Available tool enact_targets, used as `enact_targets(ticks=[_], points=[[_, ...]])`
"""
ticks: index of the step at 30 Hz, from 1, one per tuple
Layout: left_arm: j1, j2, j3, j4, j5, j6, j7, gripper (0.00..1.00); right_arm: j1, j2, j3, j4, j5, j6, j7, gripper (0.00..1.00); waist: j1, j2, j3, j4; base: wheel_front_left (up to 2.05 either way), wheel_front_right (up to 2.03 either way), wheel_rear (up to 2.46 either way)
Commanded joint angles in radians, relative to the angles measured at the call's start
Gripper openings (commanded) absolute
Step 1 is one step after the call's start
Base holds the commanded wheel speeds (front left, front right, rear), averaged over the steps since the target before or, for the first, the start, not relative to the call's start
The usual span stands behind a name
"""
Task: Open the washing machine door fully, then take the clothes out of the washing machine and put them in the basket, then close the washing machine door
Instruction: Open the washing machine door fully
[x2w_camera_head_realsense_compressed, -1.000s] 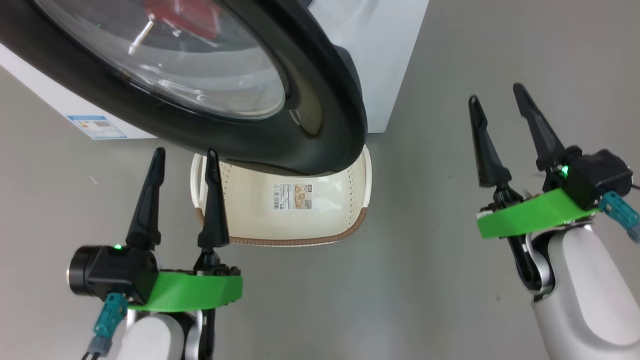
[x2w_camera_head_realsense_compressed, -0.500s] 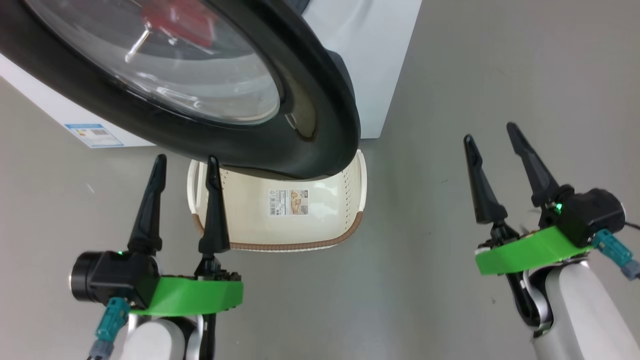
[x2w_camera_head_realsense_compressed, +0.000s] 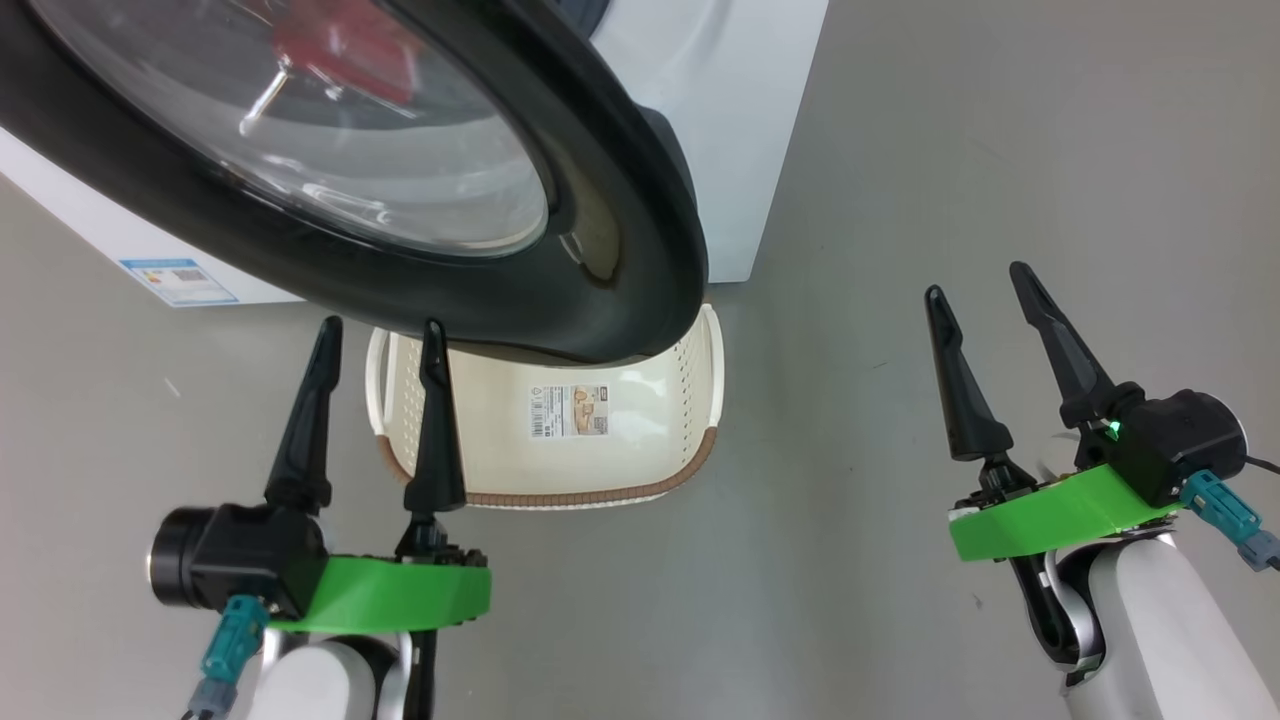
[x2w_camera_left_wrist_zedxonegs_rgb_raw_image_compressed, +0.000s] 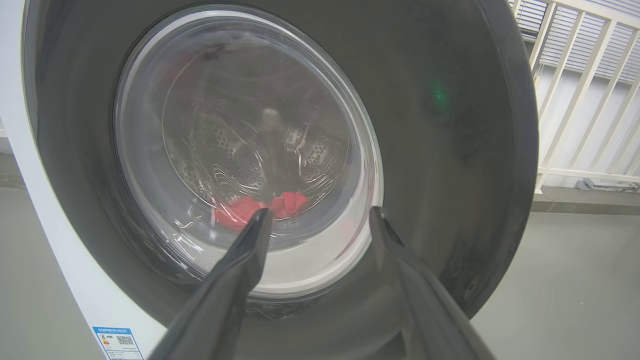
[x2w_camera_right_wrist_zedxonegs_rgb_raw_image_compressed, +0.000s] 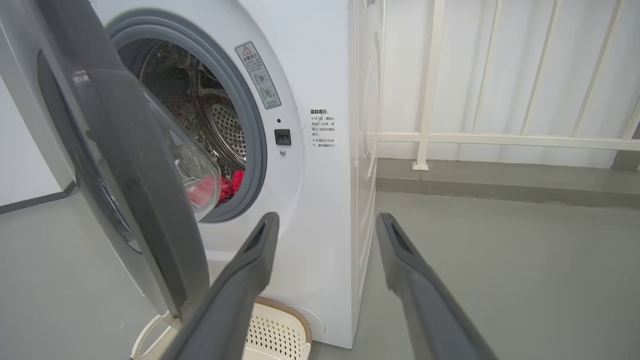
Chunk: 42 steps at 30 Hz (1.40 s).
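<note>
The glossy black washing machine door (x2w_camera_head_realsense_compressed: 560, 220) stands partly open, swung out over the cream basket (x2w_camera_head_realsense_compressed: 640, 400) on the floor below it. Through its glass window (x2w_camera_left_wrist_zedxonegs_rgb_raw_image_compressed: 240, 150) red clothes (x2w_camera_left_wrist_zedxonegs_rgb_raw_image_compressed: 250, 210) lie low in the steel drum; they also show past the door's edge as clothes (x2w_camera_right_wrist_zedxonegs_rgb_raw_image_compressed: 232, 182). The white washing machine (x2w_camera_right_wrist_zedxonegs_rgb_raw_image_compressed: 320, 200) stands behind. My left gripper (x2w_camera_head_realsense_compressed: 378, 340) is open, its fingertips just short of the door's lower rim and over the basket's left end. My right gripper (x2w_camera_head_realsense_compressed: 975, 285) is open over bare floor, well right of the door.
A white railing (x2w_camera_right_wrist_zedxonegs_rgb_raw_image_compressed: 480, 137) runs along the wall to the right of the machine. Grey floor (x2w_camera_head_realsense_compressed: 900, 200) spreads to the right of the machine and in front of the basket. A blue label sticker (x2w_camera_head_realsense_compressed: 180, 282) sits low on the machine's front.
My right gripper has dropped lower and nearer to me, away from the door. The left gripper has held its place. The head camera shifted slightly, sliding the door and basket leftward.
</note>
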Motion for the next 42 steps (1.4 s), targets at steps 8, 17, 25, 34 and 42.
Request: enact_targets(ticks=[8,17,25,34,42], points=[[0.000,0.015,0.030,-0.027,0.005,0.009,-0.005,1.00,-0.009,0.004,0.031,-0.023,0.004,0.005,-0.006,1.00,0.0000,-0.0001,0.007,0.006,0.00,0.00,0.00],[-0.001,0.015,0.029,-0.032,0.009,0.008,-0.005,1.00,-0.043,0.004,0.044,0.012,0.040,0.005,-0.006,0.00,0.0000,-0.0001,0.014,0.011,0.00,0.00,0.00],[-0.007,0.015,0.018,-0.044,0.005,0.011,-0.005,1.00,-0.145,0.004,0.089,0.103,0.372,0.005,-0.006,0.00,0.0000,-0.0001,0.027,0.026,0.00,0.00,0.00],[-0.011,0.015,0.016,-0.051,0.002,0.013,-0.005,1.00,-0.262,0.005,0.168,0.151,0.669,0.005,0.050,0.00,0.0000,-0.0001,0.043,0.043,0.00,0.00,0.00],[-0.021,0.015,0.010,-0.056,0.000,0.016,-0.005,1.00,-0.385,0.005,0.190,0.163,1.049,0.005,0.233,0.00,0.0000,-0.0001,0.068,0.061,0.00,0.00,0.00]])
